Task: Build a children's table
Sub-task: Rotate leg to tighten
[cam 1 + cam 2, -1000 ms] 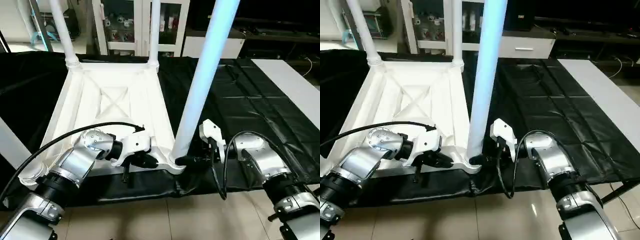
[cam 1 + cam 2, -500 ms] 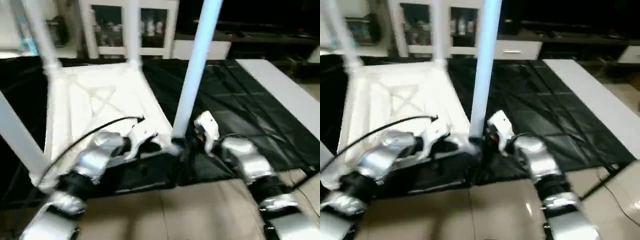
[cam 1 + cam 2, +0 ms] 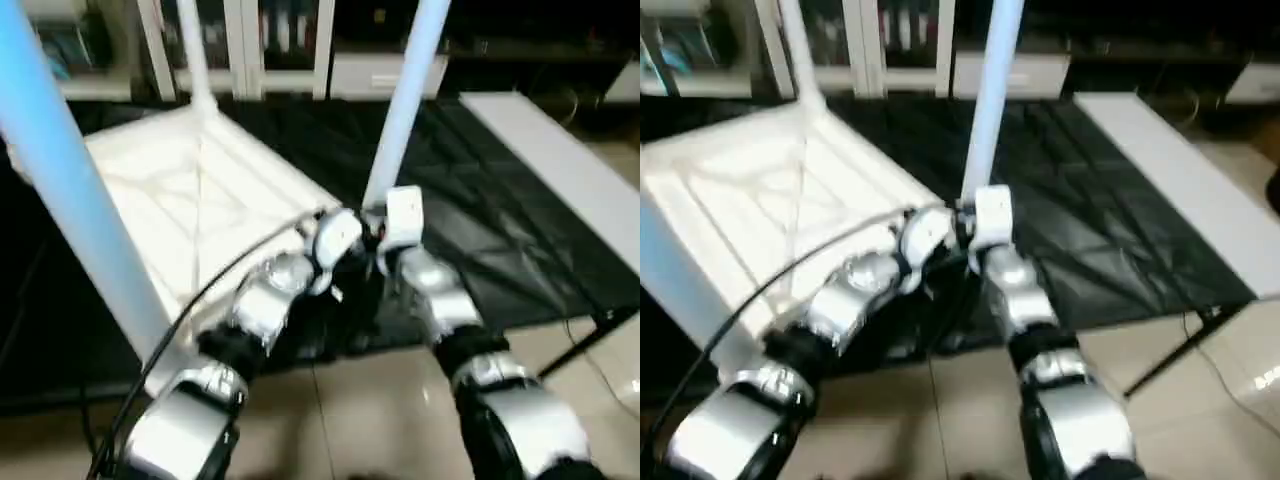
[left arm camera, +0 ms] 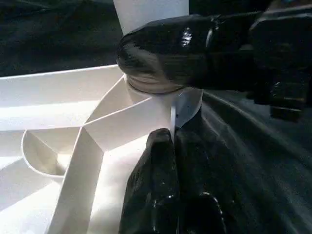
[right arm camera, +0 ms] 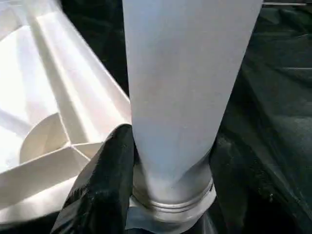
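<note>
The white tabletop [image 3: 180, 200] lies upside down on black cloth, ribs up. Four white legs stand in its corner sockets: one near left [image 3: 70, 180], one far [image 3: 192, 50], one at the near right corner [image 3: 405, 110], and one out of view. My right gripper [image 5: 170, 161] is shut on that near right leg just above its base, with a black finger [image 5: 105, 190] on one side. My left gripper [image 4: 168, 141] is shut, its tips against the tabletop's corner wall [image 4: 141, 117] right beside that socket. The right gripper's finger [image 4: 161, 53] crosses the leg's base there.
Black cloth [image 3: 480, 200] covers the work table, whose front edge runs just below my grippers over tiled floor [image 3: 360, 400]. A white board [image 3: 560, 160] lies on the right. Cabinets [image 3: 280, 40] stand behind the table.
The tabletop has turned on the cloth, and its legs with it. My right gripper stays closed on the near right leg and my left stays shut at that corner.
</note>
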`<state>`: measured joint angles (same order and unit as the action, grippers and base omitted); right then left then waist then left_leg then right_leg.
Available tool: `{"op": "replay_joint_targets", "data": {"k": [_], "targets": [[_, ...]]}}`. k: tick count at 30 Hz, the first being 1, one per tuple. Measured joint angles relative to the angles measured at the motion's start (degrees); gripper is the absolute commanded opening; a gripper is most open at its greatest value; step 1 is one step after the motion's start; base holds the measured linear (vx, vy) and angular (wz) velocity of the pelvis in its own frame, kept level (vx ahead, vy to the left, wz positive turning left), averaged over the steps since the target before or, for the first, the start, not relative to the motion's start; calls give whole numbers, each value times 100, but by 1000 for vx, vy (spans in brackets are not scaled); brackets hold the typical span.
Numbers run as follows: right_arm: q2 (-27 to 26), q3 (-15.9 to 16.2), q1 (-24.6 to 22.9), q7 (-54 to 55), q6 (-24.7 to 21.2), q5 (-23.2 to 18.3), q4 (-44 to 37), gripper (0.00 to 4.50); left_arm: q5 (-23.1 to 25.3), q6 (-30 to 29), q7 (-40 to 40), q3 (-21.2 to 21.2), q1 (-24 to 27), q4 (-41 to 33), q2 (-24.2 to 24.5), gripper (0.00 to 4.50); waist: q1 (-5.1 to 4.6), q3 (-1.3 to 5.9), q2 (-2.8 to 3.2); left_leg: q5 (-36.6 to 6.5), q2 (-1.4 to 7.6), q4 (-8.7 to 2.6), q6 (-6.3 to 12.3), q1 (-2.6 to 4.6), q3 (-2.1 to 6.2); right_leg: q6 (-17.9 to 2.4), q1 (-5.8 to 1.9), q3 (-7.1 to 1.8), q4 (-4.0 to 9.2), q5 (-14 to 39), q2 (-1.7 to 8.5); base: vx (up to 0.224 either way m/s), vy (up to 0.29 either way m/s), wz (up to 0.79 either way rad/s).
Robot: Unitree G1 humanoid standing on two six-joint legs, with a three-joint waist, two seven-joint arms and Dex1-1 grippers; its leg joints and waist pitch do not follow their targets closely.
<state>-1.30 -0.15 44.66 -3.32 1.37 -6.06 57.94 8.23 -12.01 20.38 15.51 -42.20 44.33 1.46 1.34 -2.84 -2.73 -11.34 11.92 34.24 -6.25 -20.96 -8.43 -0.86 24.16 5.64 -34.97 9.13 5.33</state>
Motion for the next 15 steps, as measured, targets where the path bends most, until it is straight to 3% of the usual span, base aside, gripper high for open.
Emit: {"op": "replay_joint_targets", "data": {"k": [7, 11, 12, 15], "targets": [[56, -87, -20, -198, 268, -7, 111, 191, 72, 363, 27, 121, -53, 190, 51, 0, 43, -3, 5, 0, 2, -12, 0, -1, -32, 0, 18, -24, 8, 1, -1, 0, 0, 0], [211, -135, -269, -626, 393, -62, -129, 191, 181, 842, 245, 246, -60, 326, 153, 0, 65, -10, 17, 0, 3, -18, 2, -1, -38, 0, 19, -25, 11, 1, -1, 0, 0, 0], [226, -154, -309, -715, 411, -70, -170, 247, 196, 1006, 326, 256, -60, 376, 207, 0, 68, -11, 17, 0, 4, -21, 2, -2, -38, 0, 22, -24, 10, 1, -1, 0, 0, 0], [388, -65, -634, -986, 412, -43, -628, 267, 218, 1315, 454, 291, -66, 480, 288, 0, 88, -11, 16, 1, 5, -23, 3, -6, -43, 0, 25, -24, 12, 1, -1, 0, 0, 0]]}}
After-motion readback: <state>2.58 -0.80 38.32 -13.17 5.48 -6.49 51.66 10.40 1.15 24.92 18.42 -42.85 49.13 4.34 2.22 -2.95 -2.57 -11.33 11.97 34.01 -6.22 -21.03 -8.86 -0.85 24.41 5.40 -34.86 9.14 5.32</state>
